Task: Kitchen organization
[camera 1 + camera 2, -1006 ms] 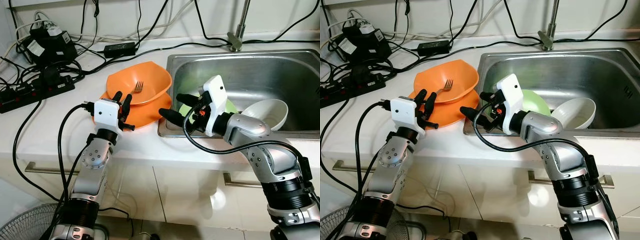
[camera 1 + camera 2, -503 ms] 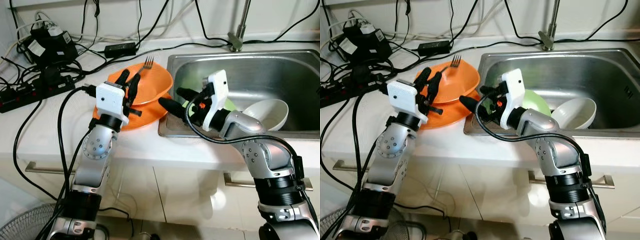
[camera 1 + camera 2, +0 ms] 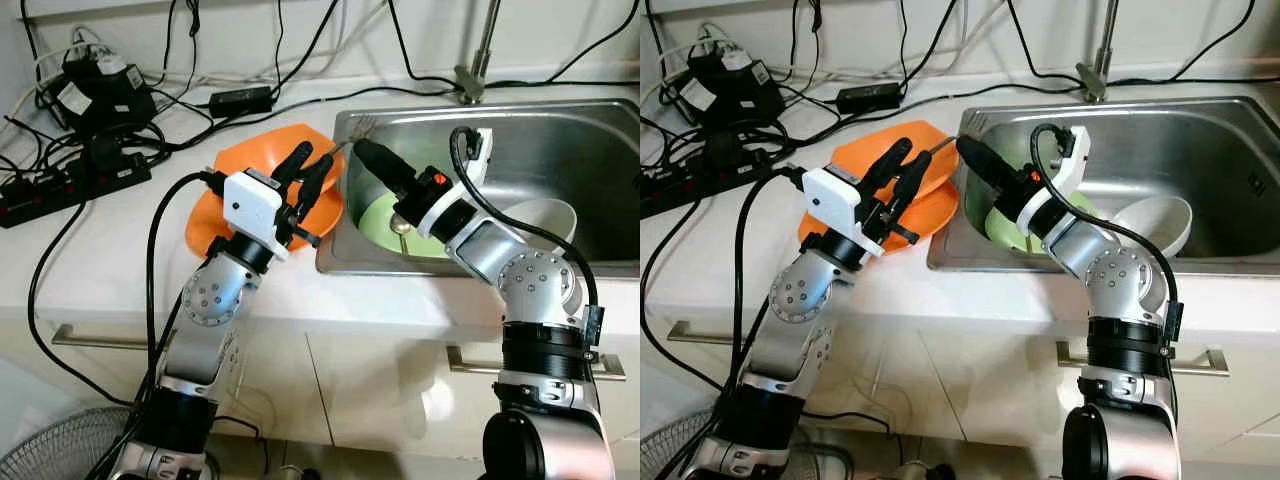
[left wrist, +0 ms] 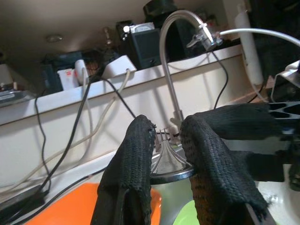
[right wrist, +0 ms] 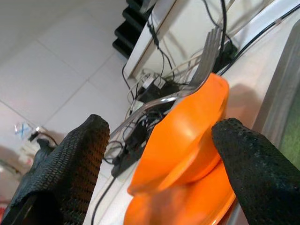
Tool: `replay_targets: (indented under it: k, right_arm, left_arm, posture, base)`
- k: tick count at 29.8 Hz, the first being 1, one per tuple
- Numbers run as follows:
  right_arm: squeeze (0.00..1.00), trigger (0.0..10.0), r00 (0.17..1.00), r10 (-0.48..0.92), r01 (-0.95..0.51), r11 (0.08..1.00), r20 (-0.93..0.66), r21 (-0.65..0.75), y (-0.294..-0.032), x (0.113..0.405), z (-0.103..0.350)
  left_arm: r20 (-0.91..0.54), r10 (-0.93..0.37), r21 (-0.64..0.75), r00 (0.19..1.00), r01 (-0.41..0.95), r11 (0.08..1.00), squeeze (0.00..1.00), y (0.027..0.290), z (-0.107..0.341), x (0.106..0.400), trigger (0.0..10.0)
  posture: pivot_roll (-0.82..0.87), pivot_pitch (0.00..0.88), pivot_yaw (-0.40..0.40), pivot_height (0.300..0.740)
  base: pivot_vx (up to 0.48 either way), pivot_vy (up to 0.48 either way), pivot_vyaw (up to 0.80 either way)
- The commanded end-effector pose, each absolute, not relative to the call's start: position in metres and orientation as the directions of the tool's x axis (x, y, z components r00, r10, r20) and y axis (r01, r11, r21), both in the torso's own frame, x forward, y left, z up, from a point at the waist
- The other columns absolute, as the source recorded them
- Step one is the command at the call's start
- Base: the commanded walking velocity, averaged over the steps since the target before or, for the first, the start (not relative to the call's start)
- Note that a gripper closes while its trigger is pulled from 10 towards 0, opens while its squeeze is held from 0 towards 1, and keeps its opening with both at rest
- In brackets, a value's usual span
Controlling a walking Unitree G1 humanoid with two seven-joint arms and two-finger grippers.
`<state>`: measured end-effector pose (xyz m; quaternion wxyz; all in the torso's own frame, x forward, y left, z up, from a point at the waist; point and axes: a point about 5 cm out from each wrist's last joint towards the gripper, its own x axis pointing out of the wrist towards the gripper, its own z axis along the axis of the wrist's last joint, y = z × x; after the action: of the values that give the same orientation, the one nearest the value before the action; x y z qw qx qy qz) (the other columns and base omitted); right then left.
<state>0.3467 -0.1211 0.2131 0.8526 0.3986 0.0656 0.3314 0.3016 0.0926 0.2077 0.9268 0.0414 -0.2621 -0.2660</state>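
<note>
My left gripper [image 3: 315, 157] is shut on a silver fork [image 3: 360, 127], held in the air above the sink's left rim with its tines pointing to the sink's back corner. In the left wrist view the fork [image 4: 165, 157] sits between the two pads. My right gripper [image 3: 372, 165] is open just right of the fork, held level above the sink; in its wrist view the fork [image 5: 187, 86] lies between its spread fingers. An orange bowl [image 3: 255, 165] rests on an orange plate [image 3: 205, 225] on the counter, under the left gripper.
The steel sink [image 3: 560, 130] holds a green plate [image 3: 380, 222] with a spoon [image 3: 401, 226] and a white bowl [image 3: 545, 215]. The tap [image 3: 478, 60] stands behind it. Power strips and cables [image 3: 80, 150] crowd the counter's back left. A fan [image 3: 50, 455] stands on the floor.
My left gripper lifted the fork out of the orange bowl and carried it right, over the sink's rim. My right gripper rose from the sink's front edge and turned up toward the fork.
</note>
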Motion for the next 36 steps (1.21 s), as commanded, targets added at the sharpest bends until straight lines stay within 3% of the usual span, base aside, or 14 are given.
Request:
replay_targets:
  k: [1, 13, 14, 15, 16, 36]
  right_arm:
    - [0.0, 10.0, 0.758, 0.631, -0.519, 0.433, 0.164, 0.737, -0.116, 0.35, 0.221]
    - [0.0, 10.0, 0.759, 0.631, -0.503, 0.41, 0.162, 0.761, -0.108, 0.361, 0.225]
    - [0.0, 1.3, 0.761, 0.629, -0.499, 0.414, 0.157, 0.761, -0.107, 0.362, 0.224]
    - [0.0, 1.3, 0.762, 0.628, -0.498, 0.415, 0.156, 0.761, -0.107, 0.363, 0.224]
    - [0.0, 0.0, 0.764, 0.625, -0.497, 0.416, 0.157, 0.762, -0.107, 0.364, 0.225]
    - [0.0, 0.0, 0.801, 0.581, -0.429, 0.389, 0.144, 0.815, -0.116, 0.37, 0.226]
  left_arm:
    - [0.481, -0.532, 0.22, 0.697, 0.491, 0.843, 0.0, 0.09, 0.214, 0.298, 0.0]
    - [0.448, -0.605, 0.196, 0.659, 0.588, 0.785, 0.0, 0.075, 0.206, 0.291, 0.0]
    - [0.448, -0.61, 0.198, 0.654, 0.593, 0.781, 0.0, 0.072, 0.207, 0.291, 0.0]
    - [0.448, -0.611, 0.199, 0.653, 0.593, 0.78, 0.0, 0.072, 0.207, 0.291, 0.0]
    - [0.447, -0.611, 0.199, 0.653, 0.594, 0.78, 0.0, 0.072, 0.207, 0.29, 0.0]
    - [0.431, -0.583, 0.198, 0.689, 0.558, 0.806, 0.0, 0.084, 0.202, 0.295, 0.0]
  posture:
    - [-0.04, 0.023, 0.147, 0.74]
    - [-0.05, 0.021, 0.149, 0.74]
    - [-0.04, 0.02, 0.147, 0.74]
    - [-0.04, 0.02, 0.147, 0.74]
    - [-0.05, 0.02, 0.146, 0.74]
    - [-0.05, 0.028, 0.144, 0.74]
  base:
    - [0.0, 0.0, 0.0]
    - [0.0, 0.0, 0.0]
    - [0.0, 0.0, 0.0]
    - [0.0, 0.0, 0.0]
    - [0.0, 0.0, 0.0]
    - [0.0, 0.0, 0.0]
